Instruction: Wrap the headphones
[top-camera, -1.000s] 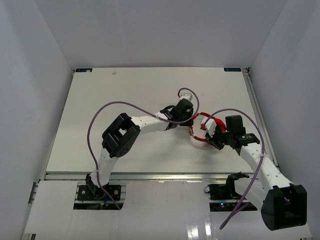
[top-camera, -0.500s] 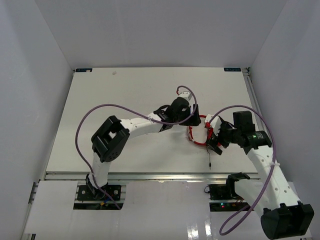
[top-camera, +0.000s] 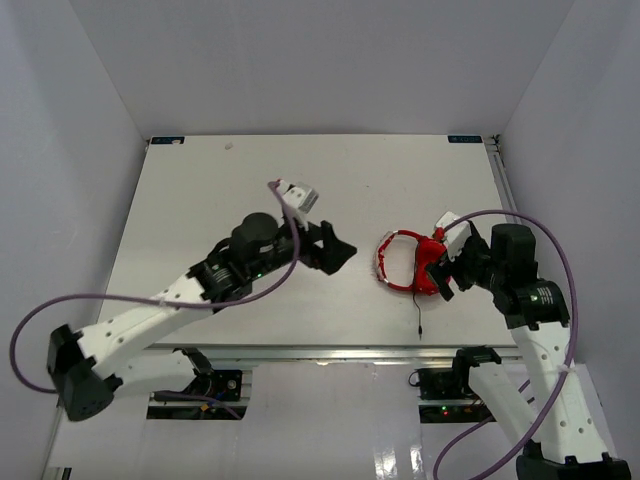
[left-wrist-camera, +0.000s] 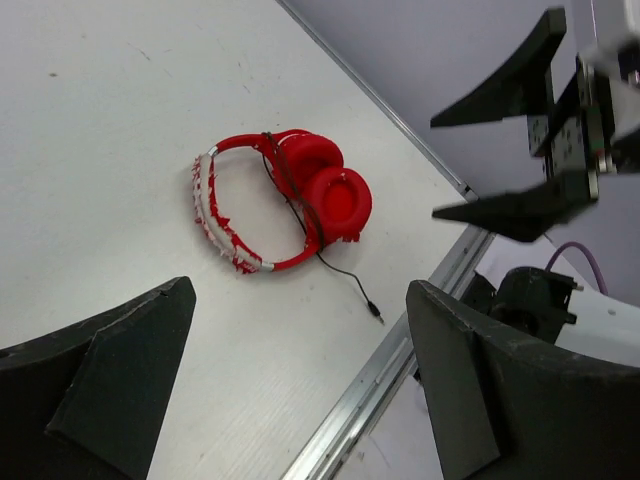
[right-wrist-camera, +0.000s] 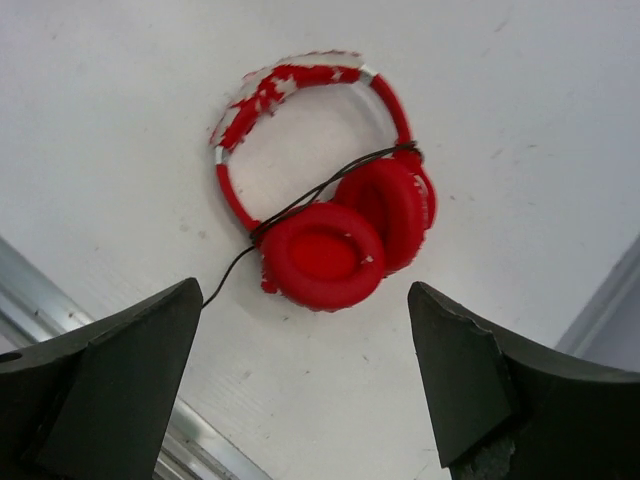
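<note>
The red headphones (top-camera: 400, 265) lie flat on the white table at the right, their two earcups (right-wrist-camera: 325, 250) stacked side by side. A thin dark cable (right-wrist-camera: 300, 205) crosses the headband and earcups, and its plug end (left-wrist-camera: 377, 315) trails toward the front rail. My left gripper (top-camera: 340, 255) hangs open to the left of the headphones, apart from them and holding nothing. My right gripper (top-camera: 447, 268) stands open just right of the earcups, with empty jaws. In the left wrist view the headphones (left-wrist-camera: 270, 200) lie beyond my left gripper (left-wrist-camera: 300, 295), and the right gripper (left-wrist-camera: 437, 167) is seen open at the upper right.
An aluminium rail (top-camera: 300, 350) runs along the table's front edge, close to the plug. White walls enclose the table on three sides. Thick purple robot cables (top-camera: 130, 300) loop off both arms.
Both grippers have opened and let go of the headphones. The left arm has swung back to the left, the right has drawn back a little. The headphones now rest on the table.
</note>
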